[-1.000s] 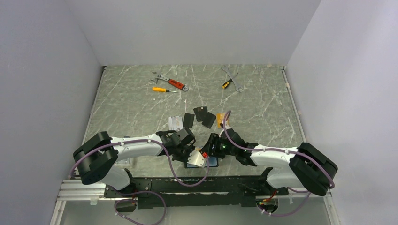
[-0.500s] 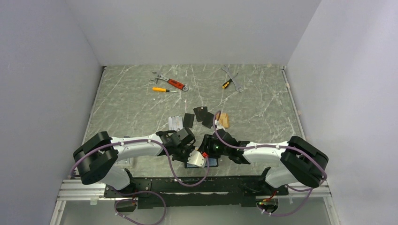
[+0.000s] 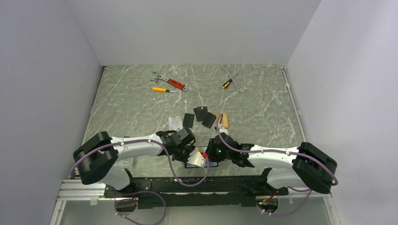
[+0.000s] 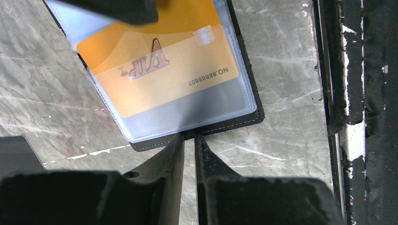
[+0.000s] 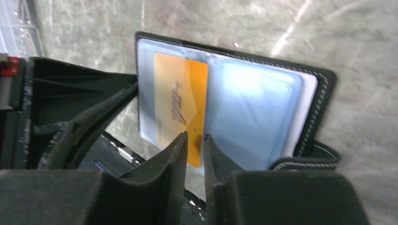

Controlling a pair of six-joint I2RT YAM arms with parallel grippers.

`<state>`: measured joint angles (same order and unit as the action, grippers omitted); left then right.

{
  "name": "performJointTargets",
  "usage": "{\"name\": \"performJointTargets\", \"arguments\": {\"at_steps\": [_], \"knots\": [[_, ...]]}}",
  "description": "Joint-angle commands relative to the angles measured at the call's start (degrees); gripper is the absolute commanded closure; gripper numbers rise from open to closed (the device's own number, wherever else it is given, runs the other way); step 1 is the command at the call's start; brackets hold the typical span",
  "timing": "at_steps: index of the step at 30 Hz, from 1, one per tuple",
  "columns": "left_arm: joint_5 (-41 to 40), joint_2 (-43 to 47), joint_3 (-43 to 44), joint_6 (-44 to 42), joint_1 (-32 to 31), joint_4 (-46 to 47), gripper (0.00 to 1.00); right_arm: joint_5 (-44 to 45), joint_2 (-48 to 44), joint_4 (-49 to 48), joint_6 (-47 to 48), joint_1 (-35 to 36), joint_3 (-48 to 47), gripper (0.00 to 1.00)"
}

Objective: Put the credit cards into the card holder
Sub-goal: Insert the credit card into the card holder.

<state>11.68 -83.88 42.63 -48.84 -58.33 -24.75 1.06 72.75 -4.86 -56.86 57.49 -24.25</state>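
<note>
Pin the card holder [image 5: 253, 108] flat with narrow left fingers [image 4: 171, 159]; with right fingers [image 5: 173, 154] nearly together, slide the gold card [image 4: 164, 79] squarely into its sleeve.

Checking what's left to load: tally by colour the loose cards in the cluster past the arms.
Silver-grey card: 1
Black cards: 4
Gold-orange card: 1
Total: 6

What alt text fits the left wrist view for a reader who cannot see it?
A gold-orange VIP card sits partway inside the clear sleeve of the open black card holder on a marbled table. The left gripper, nearly closed, pinches the holder's near edge; a dark blurred shape overlaps the card at the top.
</note>
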Motion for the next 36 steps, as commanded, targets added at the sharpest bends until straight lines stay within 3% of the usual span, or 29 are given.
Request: {"name": "performJointTargets", "arguments": {"at_steps": [1,3,11,29,36], "knots": [[0.8,-1.0,-1.5,0.1,-0.6,-3.5,0.83,0.4,-2.7,1.9,-1.2,0.4,2.4,0.84],[0.8,-1.0,-1.3,0.0,-0.6,-3.6,0.83,0.5,-2.4,1.7,-1.3,0.4,2.5,0.90],[1.0,-1.3,-1.2,0.1,-0.6,-3.7,0.83,0.5,1.0,0.5,-0.3,0.3,0.7,0.98],[1.0,-1.6,-0.1,0.2,-0.6,-3.6,0.83,-2.9,8.8,-2.8,1.9,2.4,-5.0,1.00],[0.9,-1.0,-0.6,0.1,-0.5,-3.9,0.83,-1.1,0.8,1.3,1.4,0.2,-1.4,1.00]]}}
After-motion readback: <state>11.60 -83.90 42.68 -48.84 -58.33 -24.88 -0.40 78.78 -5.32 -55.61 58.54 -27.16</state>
